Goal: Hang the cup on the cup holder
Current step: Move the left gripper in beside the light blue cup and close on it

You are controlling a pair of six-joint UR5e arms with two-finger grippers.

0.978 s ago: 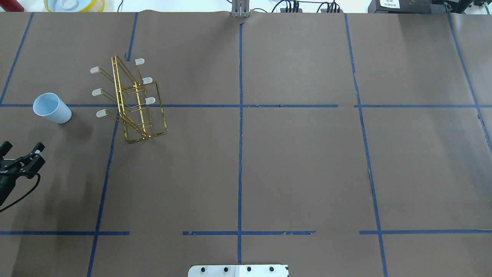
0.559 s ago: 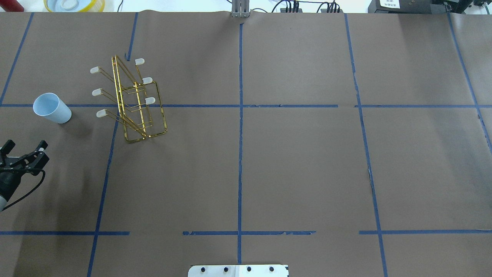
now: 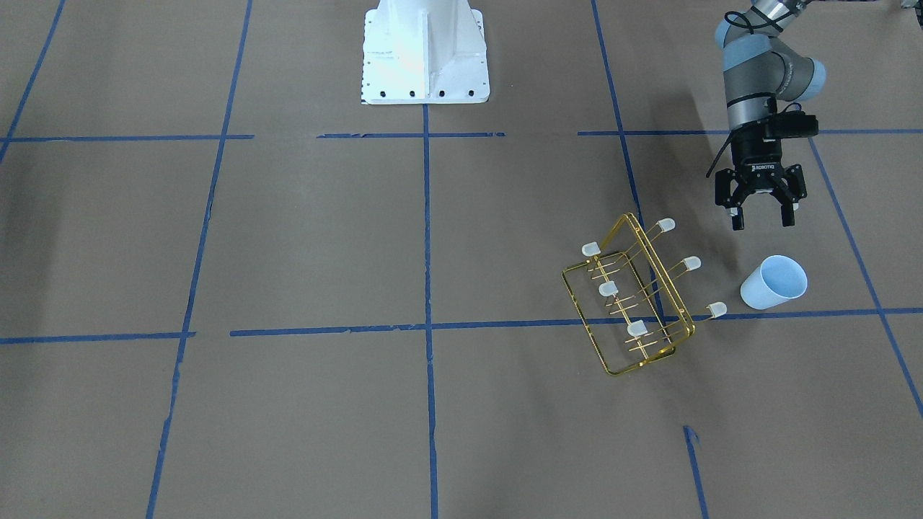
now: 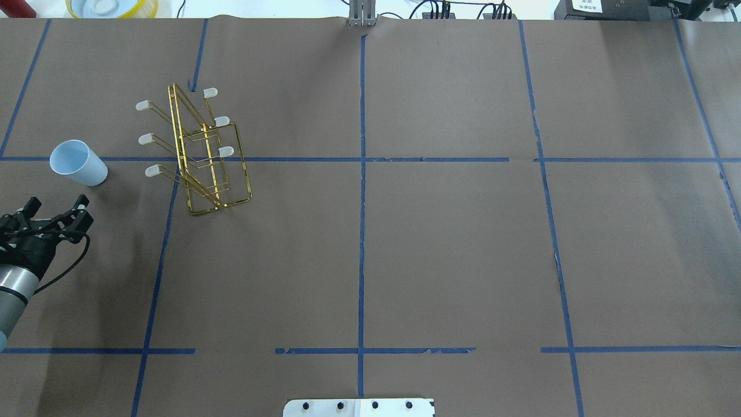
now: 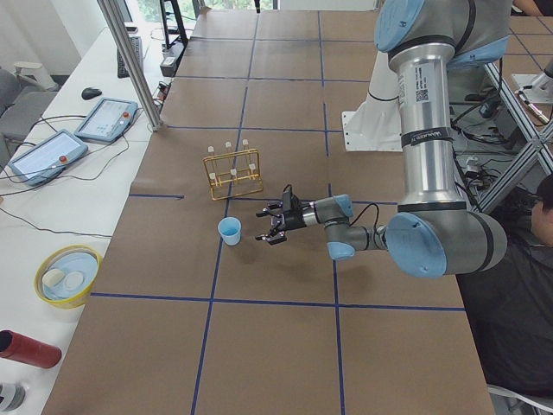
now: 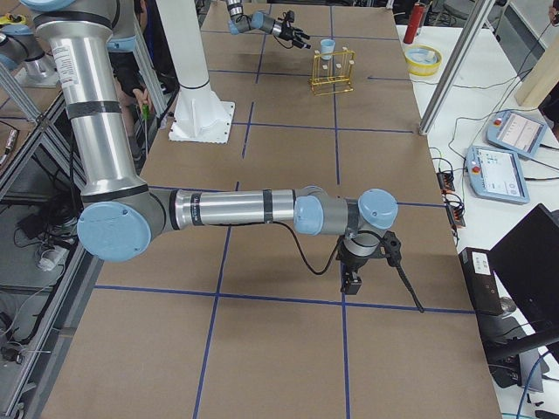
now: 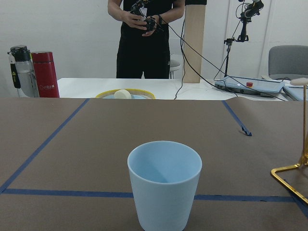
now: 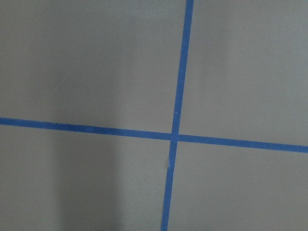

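Observation:
The pale blue cup point(image 4: 78, 163) stands upright, mouth up, on the brown table at the left. It also shows in the front view point(image 3: 774, 282) and fills the lower middle of the left wrist view point(image 7: 164, 185). The gold wire cup holder point(image 4: 180, 152) stands to its right, white-capped prongs pointing up and outward, and shows in the front view point(image 3: 628, 315). My left gripper point(image 4: 58, 202) is open and empty, a short way on the near side of the cup, fingers pointing at it point(image 3: 762, 223). My right gripper point(image 6: 352, 281) hangs over bare table far from both; it is open.
The robot's white base point(image 3: 425, 50) stands at the near middle edge. A yellow bowl point(image 4: 110, 7) sits beyond the far left corner. A red bottle point(image 7: 45, 74) and an operator point(image 7: 147, 38) are behind the table. Blue tape lines cross the brown surface.
My left gripper has moved forward and a little to the right, closer to the cup, still open. The cup and the cup holder have not moved.

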